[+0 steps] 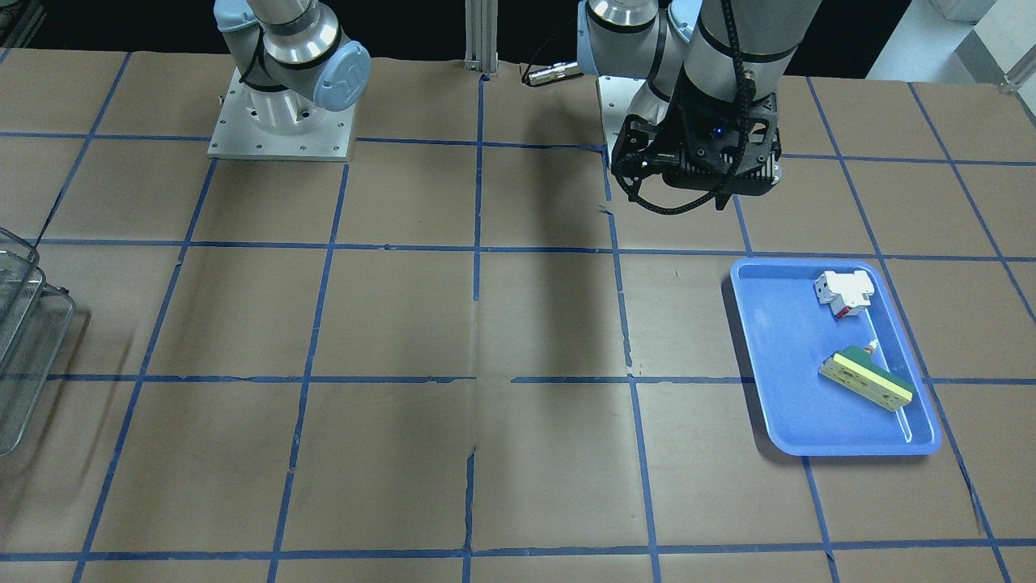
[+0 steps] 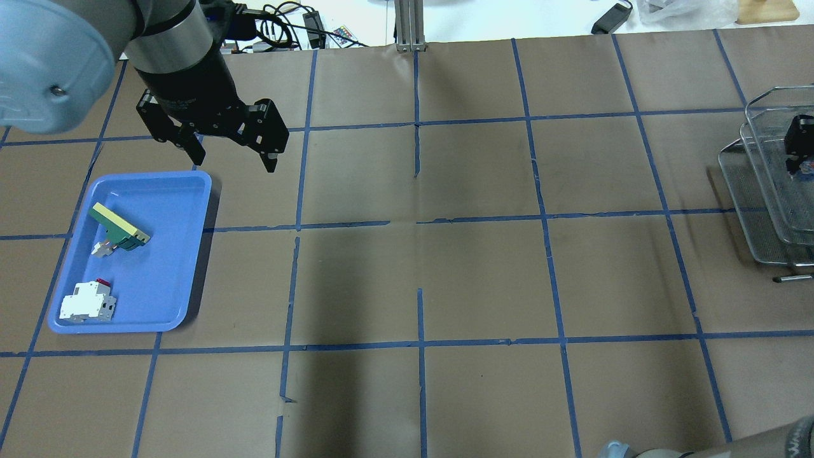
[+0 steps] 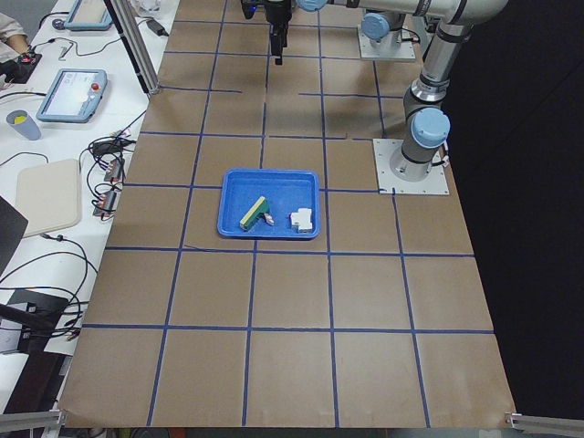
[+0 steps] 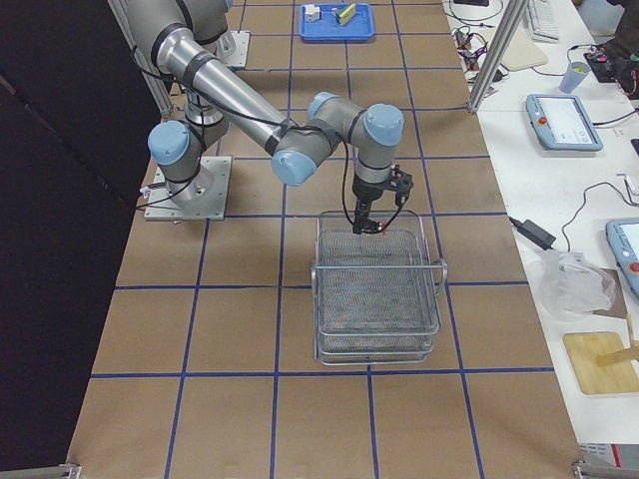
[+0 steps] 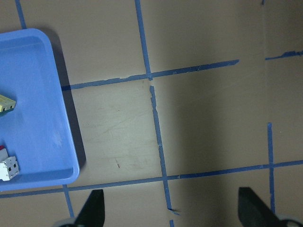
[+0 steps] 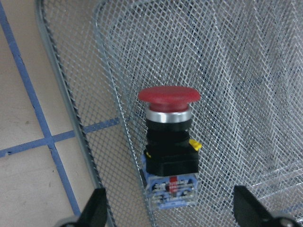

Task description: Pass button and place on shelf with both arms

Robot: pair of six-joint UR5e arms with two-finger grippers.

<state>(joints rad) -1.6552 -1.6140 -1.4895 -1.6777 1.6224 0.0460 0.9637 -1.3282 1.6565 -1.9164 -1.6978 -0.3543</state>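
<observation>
- Right gripper [image 6: 173, 209]: fingers spread wide, pinching nothing, poised over the shelf [image 6: 255, 61].
- Button [image 6: 169, 142] sat between those fingertips and clear of both. Red cap pointed away from the gripper, black body and blue base nearest it.
- Button lay against the mesh of the upper basket, near a rounded corner of its rim. Whether it was upright or tipped could not be told.
- Left gripper [image 2: 236, 163]: fingers spread, empty, hanging above the bare surface [image 2: 477, 273] just beside the blue tray [image 2: 191, 254].
- The tray held a white block [image 2: 88, 302] and a green-and-cream bar [image 2: 119, 227], the two lying apart.
- Shelf and tray stood at opposite ends of the surface.
</observation>
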